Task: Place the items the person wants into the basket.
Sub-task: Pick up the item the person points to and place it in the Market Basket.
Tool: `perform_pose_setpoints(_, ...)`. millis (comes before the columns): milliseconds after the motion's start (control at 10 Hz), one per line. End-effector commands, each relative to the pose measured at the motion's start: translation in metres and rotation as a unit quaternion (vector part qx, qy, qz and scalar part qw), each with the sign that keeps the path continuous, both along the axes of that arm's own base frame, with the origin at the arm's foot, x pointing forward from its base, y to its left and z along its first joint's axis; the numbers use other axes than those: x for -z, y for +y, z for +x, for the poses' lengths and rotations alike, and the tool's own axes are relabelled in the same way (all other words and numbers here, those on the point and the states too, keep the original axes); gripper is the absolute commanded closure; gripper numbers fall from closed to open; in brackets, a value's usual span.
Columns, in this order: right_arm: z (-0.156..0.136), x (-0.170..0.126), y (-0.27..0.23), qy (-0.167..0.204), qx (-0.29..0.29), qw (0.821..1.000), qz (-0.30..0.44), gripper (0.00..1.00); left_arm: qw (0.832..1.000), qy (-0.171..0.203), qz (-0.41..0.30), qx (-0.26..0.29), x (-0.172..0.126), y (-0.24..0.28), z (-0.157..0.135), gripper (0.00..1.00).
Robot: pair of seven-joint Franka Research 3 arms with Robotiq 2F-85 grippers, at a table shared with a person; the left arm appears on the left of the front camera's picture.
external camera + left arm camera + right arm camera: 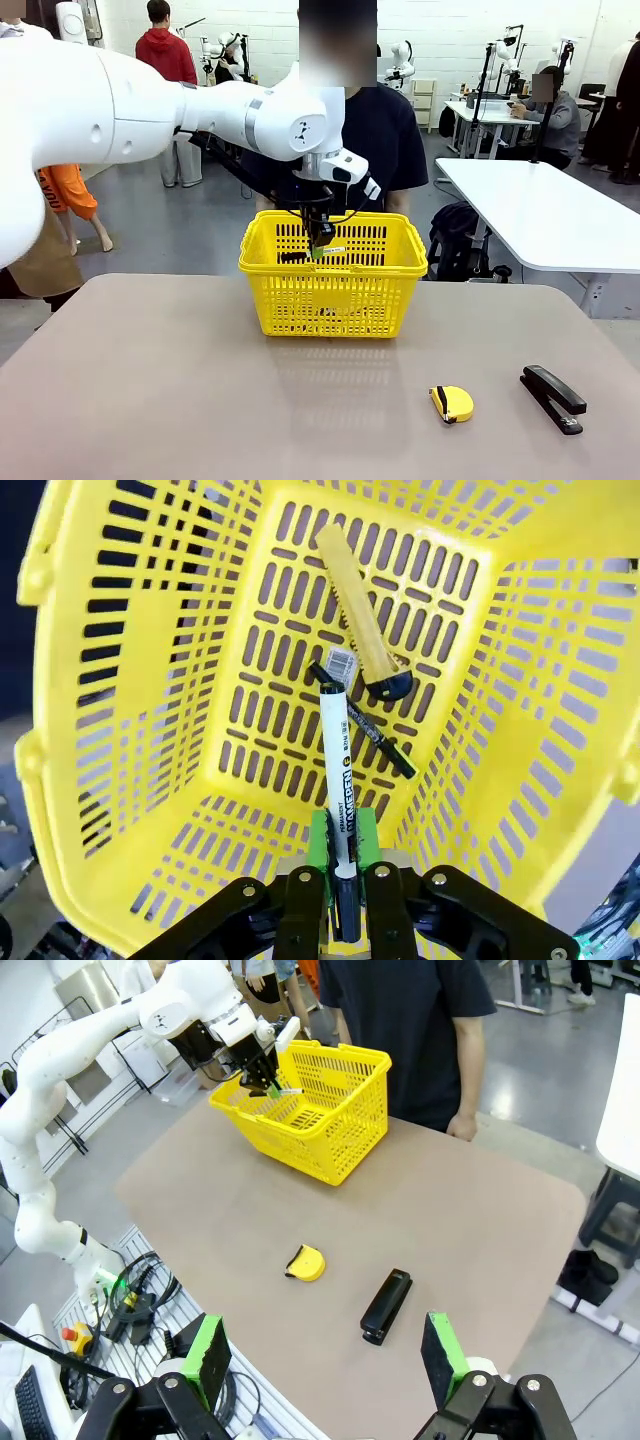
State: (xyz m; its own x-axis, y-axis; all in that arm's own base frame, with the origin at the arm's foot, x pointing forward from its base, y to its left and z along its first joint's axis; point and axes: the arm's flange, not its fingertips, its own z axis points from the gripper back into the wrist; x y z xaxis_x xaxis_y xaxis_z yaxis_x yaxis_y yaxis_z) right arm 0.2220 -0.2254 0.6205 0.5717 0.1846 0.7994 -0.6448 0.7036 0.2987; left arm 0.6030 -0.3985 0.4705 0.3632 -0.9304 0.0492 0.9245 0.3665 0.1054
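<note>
My left gripper hangs over the yellow basket, shut on a black-and-white marker that is held about level. On the basket floor below lie a yellow-and-black utility knife and a thin black pen, the pen crossing just under the marker's tip. The person in a black T-shirt stands right behind the basket. My right gripper is open and holds nothing, high above the table's near side, far from the basket and the left gripper.
A yellow tape measure and a black stapler lie on the table's front right; the right wrist view shows the tape measure and stapler too. A white table stands at the far right.
</note>
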Motion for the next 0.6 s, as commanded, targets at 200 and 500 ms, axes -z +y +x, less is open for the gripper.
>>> perform_pose_setpoints(200, 0.003, -0.001, 0.000, -0.015, -0.008, 1.000, 0.016, 0.00, 0.999, 0.037, -0.015, 0.025, 0.018, -0.012, 0.025, 0.88)
perform_pose_setpoints(500, 0.003, -0.001, 0.000, -0.015, -0.008, 1.000, 0.016, 0.00, 0.999, 0.043, -0.016, 0.026, 0.021, -0.014, 0.026, 0.29)
